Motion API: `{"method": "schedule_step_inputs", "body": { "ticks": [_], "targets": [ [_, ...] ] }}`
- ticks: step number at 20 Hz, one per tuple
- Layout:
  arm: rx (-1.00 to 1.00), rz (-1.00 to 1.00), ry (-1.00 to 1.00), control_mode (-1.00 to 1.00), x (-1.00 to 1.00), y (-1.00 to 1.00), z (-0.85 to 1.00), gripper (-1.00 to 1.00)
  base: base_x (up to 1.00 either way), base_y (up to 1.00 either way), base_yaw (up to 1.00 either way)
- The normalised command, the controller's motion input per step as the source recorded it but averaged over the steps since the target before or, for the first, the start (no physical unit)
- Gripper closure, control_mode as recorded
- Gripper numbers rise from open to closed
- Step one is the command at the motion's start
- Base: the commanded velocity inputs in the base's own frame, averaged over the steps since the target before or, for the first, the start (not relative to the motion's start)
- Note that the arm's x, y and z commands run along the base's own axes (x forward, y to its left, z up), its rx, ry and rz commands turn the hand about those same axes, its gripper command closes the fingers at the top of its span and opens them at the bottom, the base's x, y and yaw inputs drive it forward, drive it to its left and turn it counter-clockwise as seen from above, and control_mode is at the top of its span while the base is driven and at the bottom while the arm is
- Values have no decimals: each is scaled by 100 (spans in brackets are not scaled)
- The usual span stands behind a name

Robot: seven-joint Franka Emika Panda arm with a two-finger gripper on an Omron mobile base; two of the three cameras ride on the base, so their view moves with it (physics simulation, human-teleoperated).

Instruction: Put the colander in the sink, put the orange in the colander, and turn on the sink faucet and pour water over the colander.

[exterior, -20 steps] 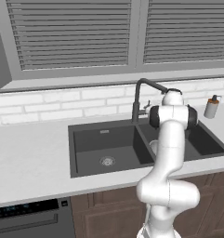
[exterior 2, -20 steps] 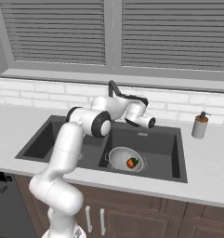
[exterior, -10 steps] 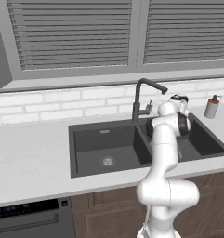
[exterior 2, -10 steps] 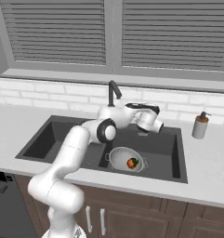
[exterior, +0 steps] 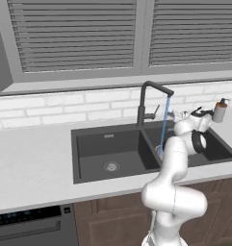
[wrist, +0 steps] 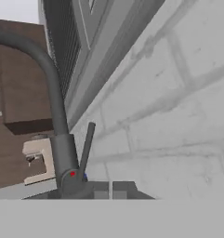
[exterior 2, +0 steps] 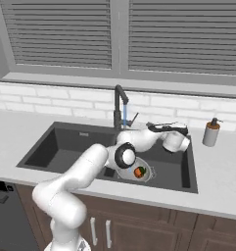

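Note:
The dark sink faucet (exterior: 145, 103) stands behind the divider of the double sink (exterior: 94, 142), and a thin blue water stream (exterior: 164, 126) falls from its spout into the right basin. In the right base view the water (exterior 2: 124, 117) drops toward the pale colander (exterior 2: 148, 174), which lies in the right basin with the orange (exterior 2: 139, 171) inside. My gripper (exterior 2: 150, 126) hangs just right of the faucet's side lever (exterior 2: 134, 118), shut and holding nothing. The hand view looks at the faucet base (wrist: 63, 158) and the raised lever (wrist: 87, 144), with my fingertips (wrist: 100, 189) just below them.
A pale soap dispenser (exterior 2: 211, 132) stands on the counter right of the sink. The left basin (exterior: 110, 158) holds just its round drain. A white brick wall and a shuttered window rise behind the faucet. A dishwasher front (exterior: 31, 226) sits lower left.
The hand has swung rightward past the faucet's lever side. A blue stream of water now runs from the spout where none showed before.

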Motion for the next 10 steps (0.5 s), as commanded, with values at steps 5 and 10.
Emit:
{"method": "schedule_step_inputs", "body": {
  "ticks": [5, 10],
  "targets": [
    [0, -27, -12, -100, -94, -19, 92, 100, 0, 0, 0],
    [0, -18, -17, -100, -100, 0, 91, 100, 0, 0, 0]
  ]
}}
